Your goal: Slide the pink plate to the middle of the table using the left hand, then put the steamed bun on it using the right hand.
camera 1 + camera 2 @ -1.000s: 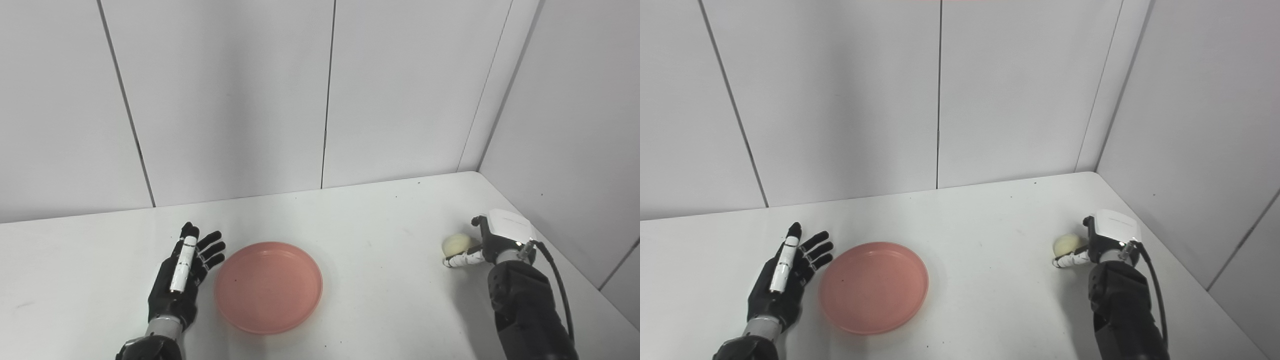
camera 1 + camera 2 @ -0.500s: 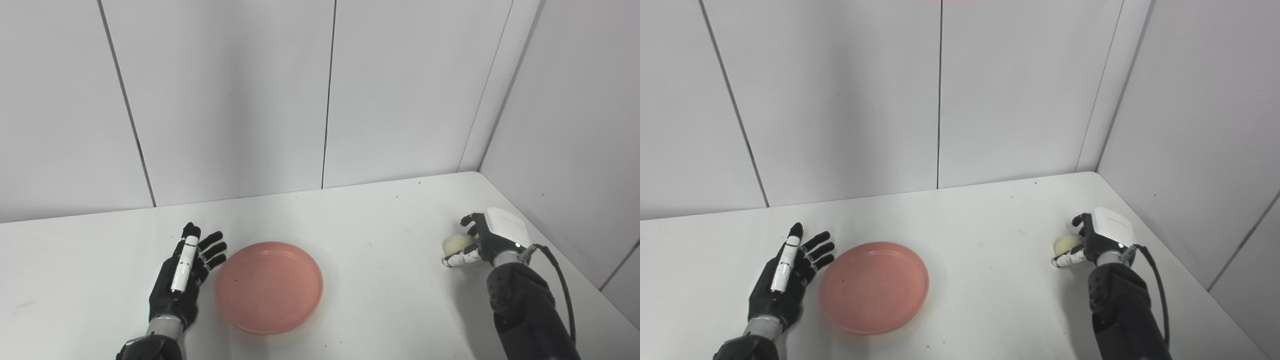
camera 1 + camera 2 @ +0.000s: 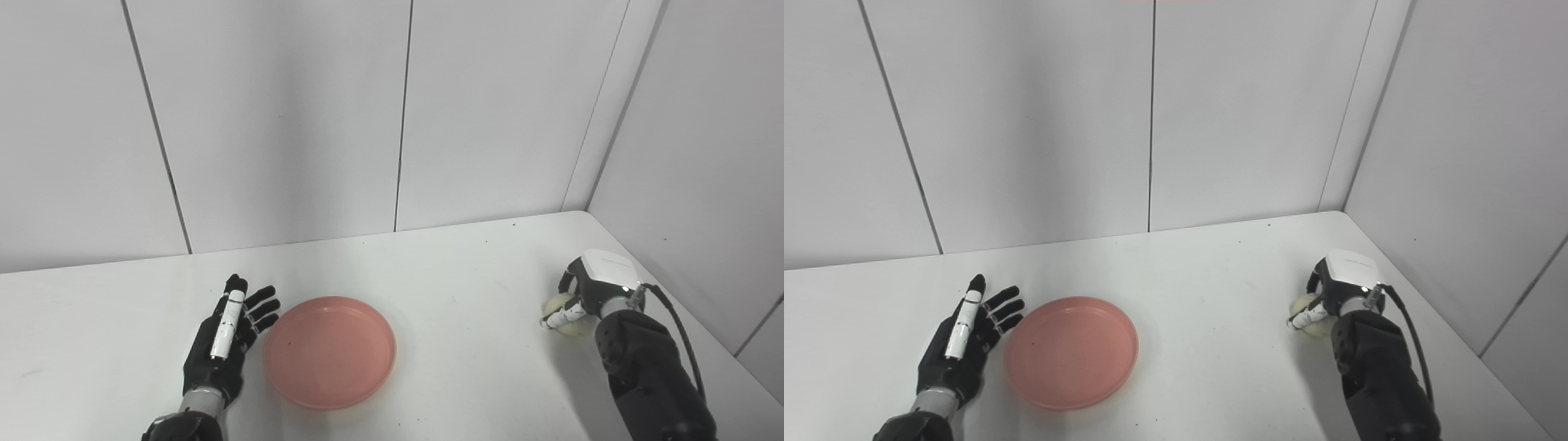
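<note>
Over the last second our right hand has curled its fingers over the steamed bun at the bench's right side, so the grasp looks nearly set. The bun is mostly hidden; we cannot tell if it is gripped. Our left hand, fingers spread and empty, lies beside the pink plate, which stays mid-bench.

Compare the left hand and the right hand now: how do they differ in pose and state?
The left hand lies open with its fingers spread beside the pink plate, holding nothing; the right hand is curled over the steamed bun. The left hand shows mostly black, while the right hand shows a white back. Both are low at the table.
</note>
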